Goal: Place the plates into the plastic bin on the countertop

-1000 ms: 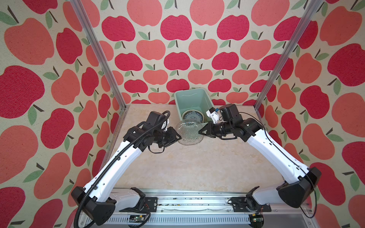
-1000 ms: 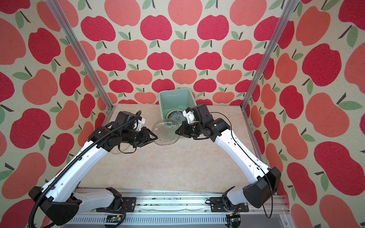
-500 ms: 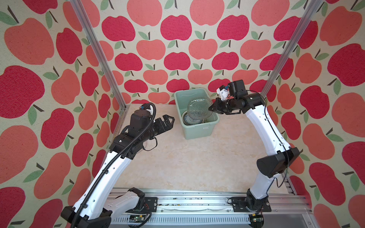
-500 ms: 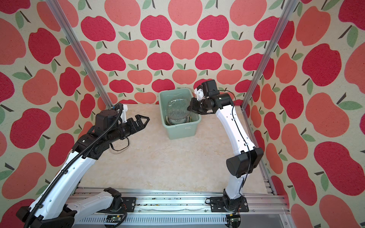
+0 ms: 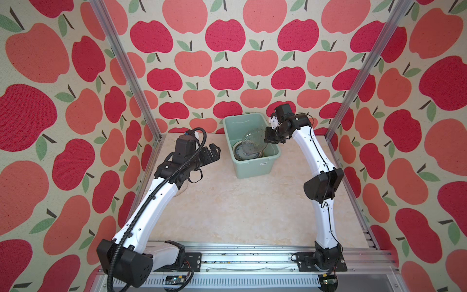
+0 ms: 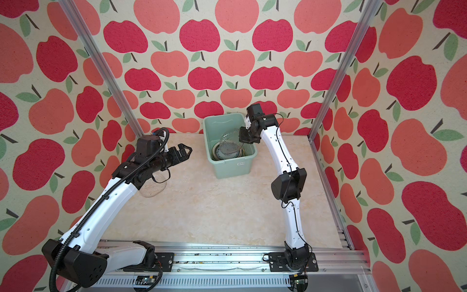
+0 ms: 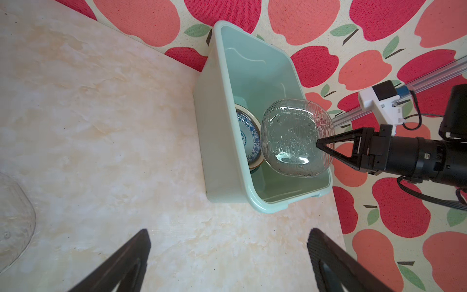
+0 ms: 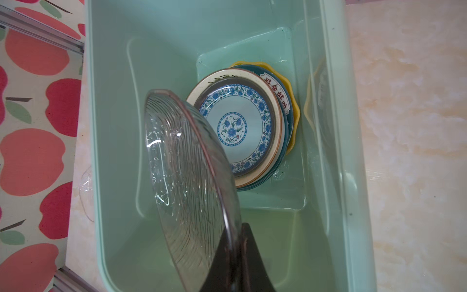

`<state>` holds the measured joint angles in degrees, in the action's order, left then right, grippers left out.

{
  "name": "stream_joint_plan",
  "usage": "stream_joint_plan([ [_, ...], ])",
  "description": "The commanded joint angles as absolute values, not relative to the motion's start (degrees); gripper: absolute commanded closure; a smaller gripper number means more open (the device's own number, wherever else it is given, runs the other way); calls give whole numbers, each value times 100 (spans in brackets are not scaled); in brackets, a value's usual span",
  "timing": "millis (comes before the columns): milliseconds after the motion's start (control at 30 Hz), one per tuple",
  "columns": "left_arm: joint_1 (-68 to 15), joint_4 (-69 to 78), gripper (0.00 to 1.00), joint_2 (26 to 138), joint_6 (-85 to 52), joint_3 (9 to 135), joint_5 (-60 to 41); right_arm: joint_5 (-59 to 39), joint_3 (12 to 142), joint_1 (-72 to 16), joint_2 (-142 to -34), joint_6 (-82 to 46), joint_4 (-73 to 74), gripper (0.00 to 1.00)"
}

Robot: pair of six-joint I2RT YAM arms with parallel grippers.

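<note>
The glass plate [image 5: 253, 141] hangs tilted, almost on its edge, inside the bin [image 5: 252, 170], and I cannot tell if it touches the plates below. The right gripper [image 7: 319, 146] is clamped on the rim of this plate. A stack [image 8: 283, 121] of plates lies in the near end of the bin, with the blue plate [image 8: 236, 129] on top; cream, dark green and yellow rims show under it. The left gripper [image 5: 214, 152] has its jaws wide apart and holds nothing. It is above the countertop [image 5: 240, 209], left of the bin and apart from it. A second glass plate [image 6: 151, 189] lies on the countertop under the left arm.
</note>
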<state>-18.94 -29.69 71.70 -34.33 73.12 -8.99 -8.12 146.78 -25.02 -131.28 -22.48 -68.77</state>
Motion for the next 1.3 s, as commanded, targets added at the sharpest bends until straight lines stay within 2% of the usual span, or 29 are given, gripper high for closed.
stream_joint_plan([
  [0, -1820, -2808, 1, 7285, -3261, 7218, -914, -539, 14879, -2651, -13314, -2003, -6744, 100],
  [233, -1741, -2904, 1, 7417, -3338, 7211, -870, -238, 14887, -2741, -13738, -2039, -6486, 100],
  [700, -1714, -3143, 1, 7716, -3441, 7434, -870, -325, 14899, -2725, -14198, -1973, -6155, 97],
  [1267, -1681, -3252, 1, 7815, -3468, 7532, -853, -366, 14887, -2672, -14361, -2058, -6047, 77],
])
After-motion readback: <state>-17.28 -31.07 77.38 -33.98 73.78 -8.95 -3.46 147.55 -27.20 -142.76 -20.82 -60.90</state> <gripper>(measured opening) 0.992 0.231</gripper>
